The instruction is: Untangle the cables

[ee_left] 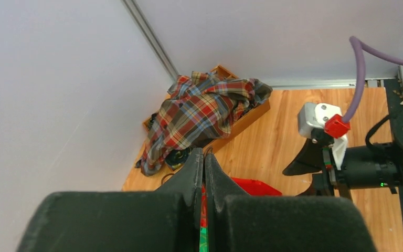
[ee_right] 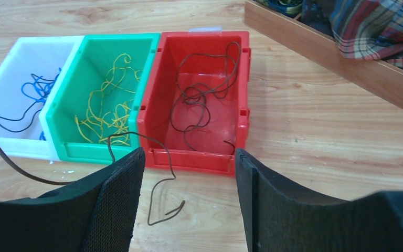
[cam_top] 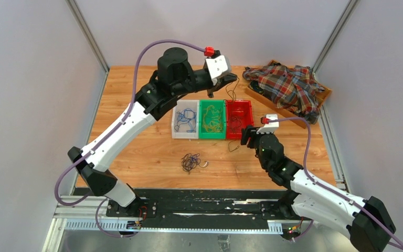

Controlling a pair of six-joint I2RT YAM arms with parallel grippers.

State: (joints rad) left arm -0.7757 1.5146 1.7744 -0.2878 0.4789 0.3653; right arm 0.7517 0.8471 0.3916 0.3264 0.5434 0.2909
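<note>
Broadly, sorting looks midway. On the table, the white bin holds blue wires, the green bin yellow ones and the red bin brown ones. The remaining cables lie clumped nearer the arms.

The left gripper hangs above the red bin, jaws pressed together. It seems to pinch a dark cable dangling below, though its wrist view shows only bits of the wire. The right gripper, jaws apart, sits just before the red bin, over a loose brown cable.

The next move is probably a release over red, then picking up that stray.
</note>
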